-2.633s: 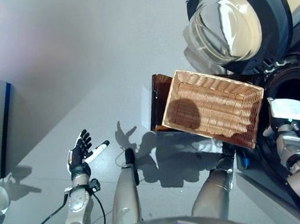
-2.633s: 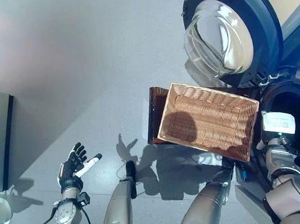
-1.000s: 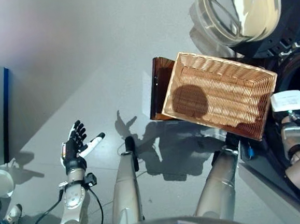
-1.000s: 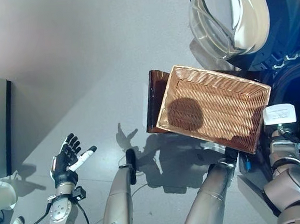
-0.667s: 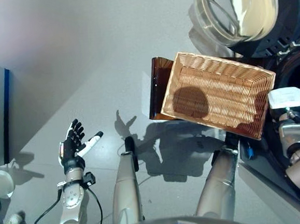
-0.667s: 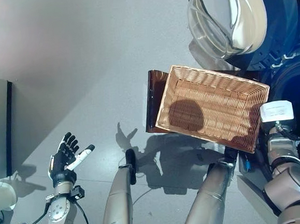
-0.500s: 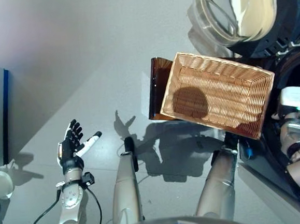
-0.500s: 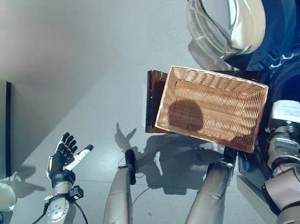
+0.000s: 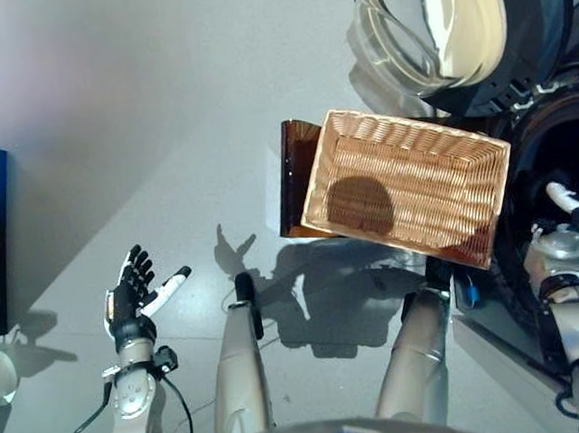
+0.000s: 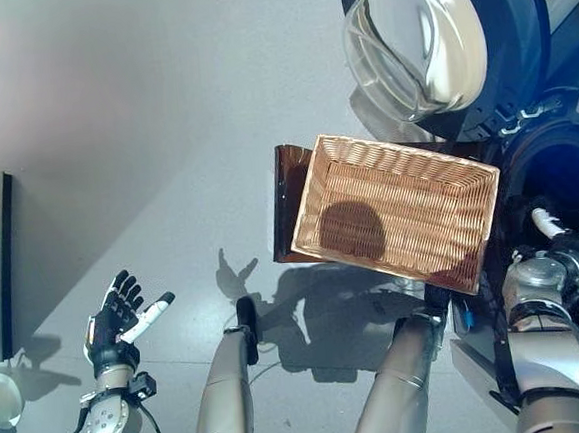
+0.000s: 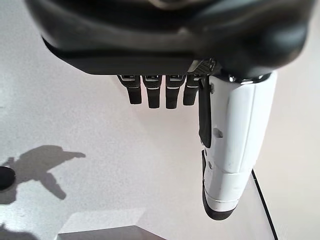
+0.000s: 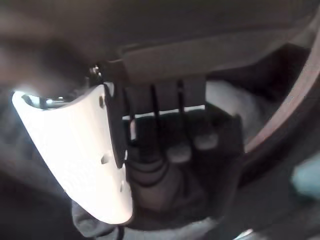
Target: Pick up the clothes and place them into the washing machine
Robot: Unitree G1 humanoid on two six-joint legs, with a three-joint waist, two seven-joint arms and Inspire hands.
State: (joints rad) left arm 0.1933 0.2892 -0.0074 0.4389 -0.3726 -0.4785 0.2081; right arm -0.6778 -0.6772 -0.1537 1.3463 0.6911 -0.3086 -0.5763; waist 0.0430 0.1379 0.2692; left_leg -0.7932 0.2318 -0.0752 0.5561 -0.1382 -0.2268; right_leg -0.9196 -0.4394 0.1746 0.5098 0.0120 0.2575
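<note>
**A:** In the left eye view, how does each arm sit?

**B:** The left hand (image 9: 127, 297) is raised low on the left over the grey floor (image 9: 142, 128), fingers straight and spread, white-covered thumb out, holding nothing. The right hand (image 9: 570, 216) reaches into the dark drum of the washing machine (image 9: 555, 145), whose glass door (image 9: 435, 24) stands swung open. The wicker basket (image 9: 408, 187) beside the opening holds nothing.

**A:** The right eye view?

**B:** Same layout; only the right thumb's white tip shows in the drum mouth.

**A:** Left wrist view?

**B:** Straight fingers (image 11: 152, 92) above bare floor.

**A:** Right wrist view?

**B:** Dim. The right hand's fingers curl round grey clothes (image 12: 150, 180) inside the drum, as far as I can make out.

**A:** Any readable writing?

**B:** None legible.
</note>
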